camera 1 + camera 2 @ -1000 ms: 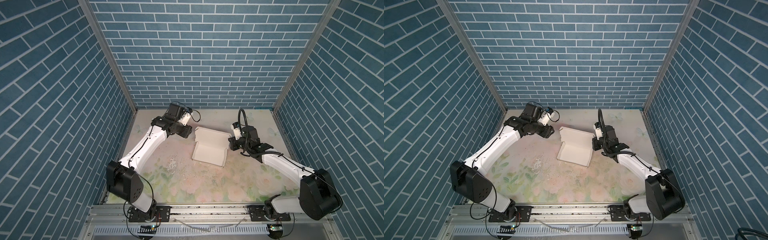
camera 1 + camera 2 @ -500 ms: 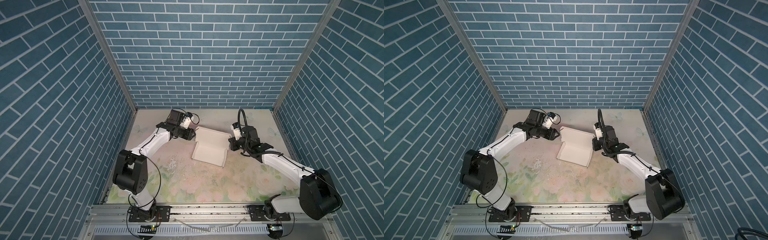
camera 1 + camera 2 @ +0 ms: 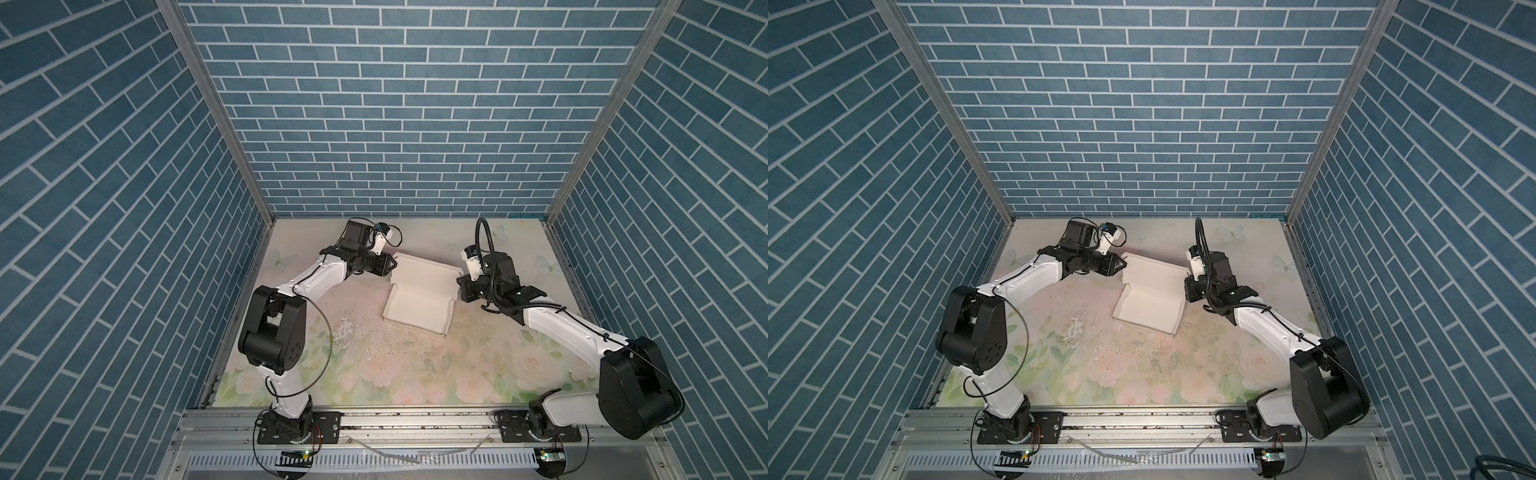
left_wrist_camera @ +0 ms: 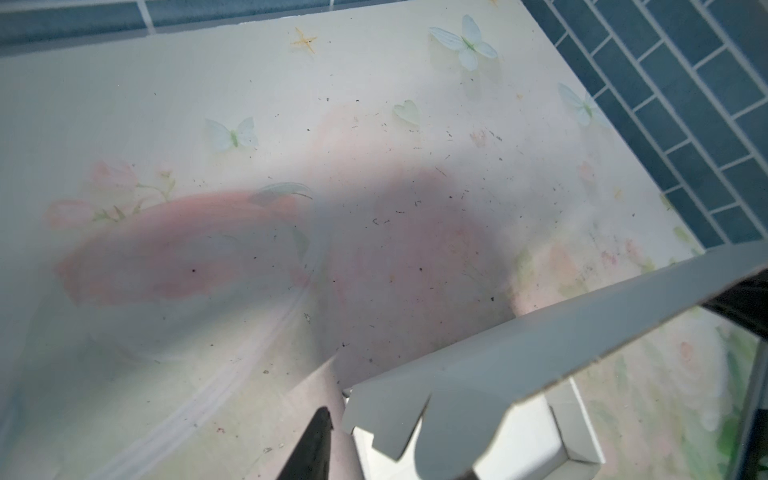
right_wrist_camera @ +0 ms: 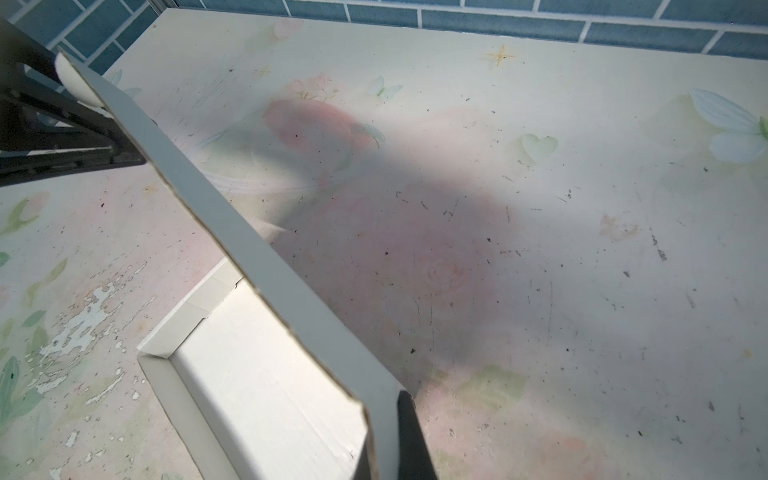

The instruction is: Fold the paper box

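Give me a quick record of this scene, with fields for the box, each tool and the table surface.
box: paper box, white, part-folded, base lying on the table
flap: rear flap raised off the table
left tool: at the rear flap's left corner; grip unclear
right tool: shut on the rear flap's right end
table: floral print, scuffed, peeling patch left of the box

Left end effector [image 3: 392, 263] now perhaps at box [image 3: 419, 305]
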### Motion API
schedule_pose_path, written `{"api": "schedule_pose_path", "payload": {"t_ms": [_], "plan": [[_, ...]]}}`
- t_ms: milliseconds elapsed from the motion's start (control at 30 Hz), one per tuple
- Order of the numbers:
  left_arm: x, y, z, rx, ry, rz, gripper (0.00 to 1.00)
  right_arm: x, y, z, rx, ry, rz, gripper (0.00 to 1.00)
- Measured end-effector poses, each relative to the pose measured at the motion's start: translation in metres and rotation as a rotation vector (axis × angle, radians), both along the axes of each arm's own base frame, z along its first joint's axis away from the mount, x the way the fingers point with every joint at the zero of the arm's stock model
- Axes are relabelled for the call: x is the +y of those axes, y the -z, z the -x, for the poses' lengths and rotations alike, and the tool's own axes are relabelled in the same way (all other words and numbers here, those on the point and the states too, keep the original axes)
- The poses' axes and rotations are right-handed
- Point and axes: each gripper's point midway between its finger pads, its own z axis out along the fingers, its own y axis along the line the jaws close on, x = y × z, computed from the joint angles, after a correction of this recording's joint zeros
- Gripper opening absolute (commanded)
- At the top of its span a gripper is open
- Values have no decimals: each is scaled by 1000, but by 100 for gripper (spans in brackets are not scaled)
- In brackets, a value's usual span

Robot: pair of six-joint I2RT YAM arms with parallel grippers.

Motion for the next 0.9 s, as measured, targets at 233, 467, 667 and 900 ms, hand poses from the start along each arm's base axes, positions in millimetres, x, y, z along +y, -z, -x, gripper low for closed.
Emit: {"api": "schedule_pose_path", "payload": {"t_ms": [233,467,667,900], "plan": [[-7,0,-1,2,25,35,17,0,-2,-1,3,0,2,0],[-14,3,-1,6,43,52,9,-1,-1,0,9,5,7,0],[-16,4,-2,-10,33,55,3,-2,-1,-5,18,31,8,0],[-15,4,6,-43,-7,72,1,1,-4,-8,27,82,33,0]]}}
